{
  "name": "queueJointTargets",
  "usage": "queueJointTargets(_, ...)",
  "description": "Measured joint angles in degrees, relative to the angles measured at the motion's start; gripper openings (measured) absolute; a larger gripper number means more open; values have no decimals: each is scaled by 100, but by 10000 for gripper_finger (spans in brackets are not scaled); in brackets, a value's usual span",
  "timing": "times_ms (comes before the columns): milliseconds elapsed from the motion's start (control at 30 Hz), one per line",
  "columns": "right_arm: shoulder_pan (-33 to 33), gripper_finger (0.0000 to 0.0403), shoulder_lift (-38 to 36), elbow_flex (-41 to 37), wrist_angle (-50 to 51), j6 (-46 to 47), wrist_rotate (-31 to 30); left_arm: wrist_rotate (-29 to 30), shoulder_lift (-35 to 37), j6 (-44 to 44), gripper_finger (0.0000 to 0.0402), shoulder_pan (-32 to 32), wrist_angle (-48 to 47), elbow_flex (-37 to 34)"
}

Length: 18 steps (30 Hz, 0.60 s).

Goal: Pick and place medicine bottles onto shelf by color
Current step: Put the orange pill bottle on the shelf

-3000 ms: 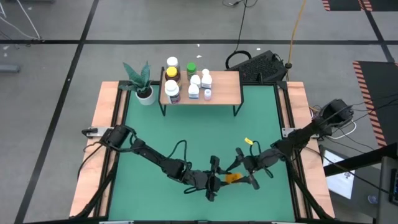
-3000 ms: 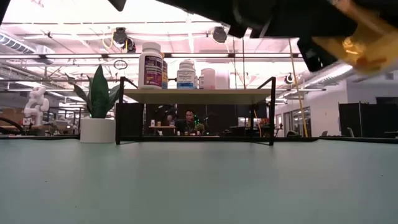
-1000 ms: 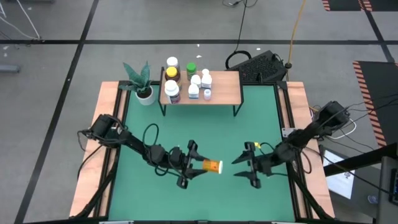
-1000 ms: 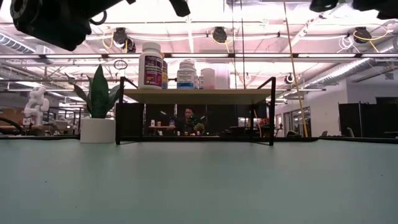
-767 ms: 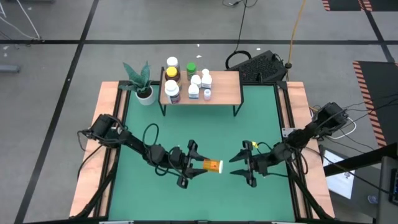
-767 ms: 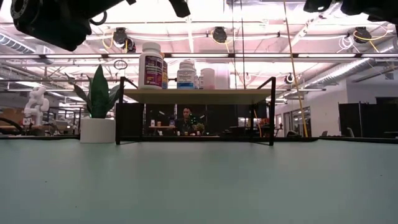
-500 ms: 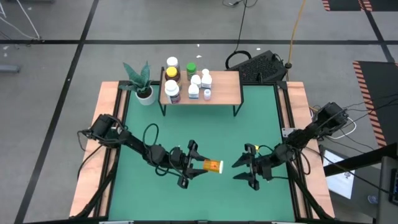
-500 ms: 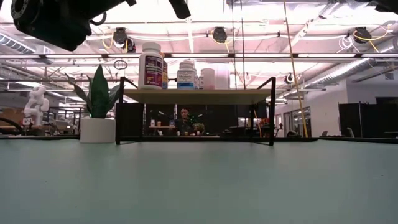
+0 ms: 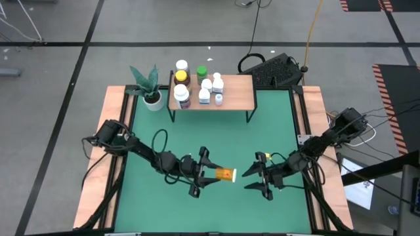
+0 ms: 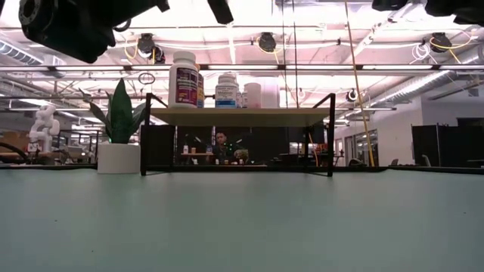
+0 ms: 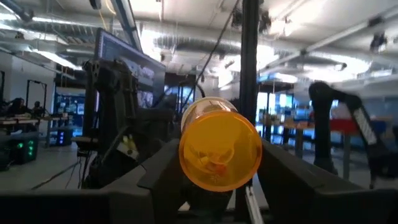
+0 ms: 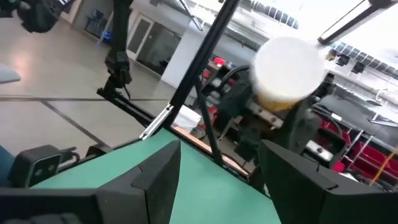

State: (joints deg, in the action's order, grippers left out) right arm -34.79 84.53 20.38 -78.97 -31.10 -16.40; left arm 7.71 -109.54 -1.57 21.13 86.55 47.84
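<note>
In the high view's lower centre, the left gripper (image 9: 205, 172) has its fingers clamped on the orange bottle (image 9: 225, 175); the right gripper (image 9: 257, 179) faces it, fingers apart. Farther up, the shelf (image 9: 233, 92) carries bottles on its left half.

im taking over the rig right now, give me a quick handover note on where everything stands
Left end effector: shut on the orange bottle, held sideways above the mat at front centre, cap toward the right arm.
Right end effector: open, empty, facing that bottle across a gap.
Shelf: about seven bottles already clustered on its left half, the right half bare.
Left: get the orange bottle onto the shelf with its colour group.
</note>
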Motion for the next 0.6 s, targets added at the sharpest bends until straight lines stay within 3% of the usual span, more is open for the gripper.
queueJointTargets(333,386,217,0,0,-913,196,-2,-20,0,64,174,-199,-593,0)
queueJointTargets(467,539,252,0,0,-899,395,63,-18,0,58,184,-200,-581,0)
queueJointTargets(600,709,303,0,65,-859,669,644,28,0,57,195,-200,-582,0)
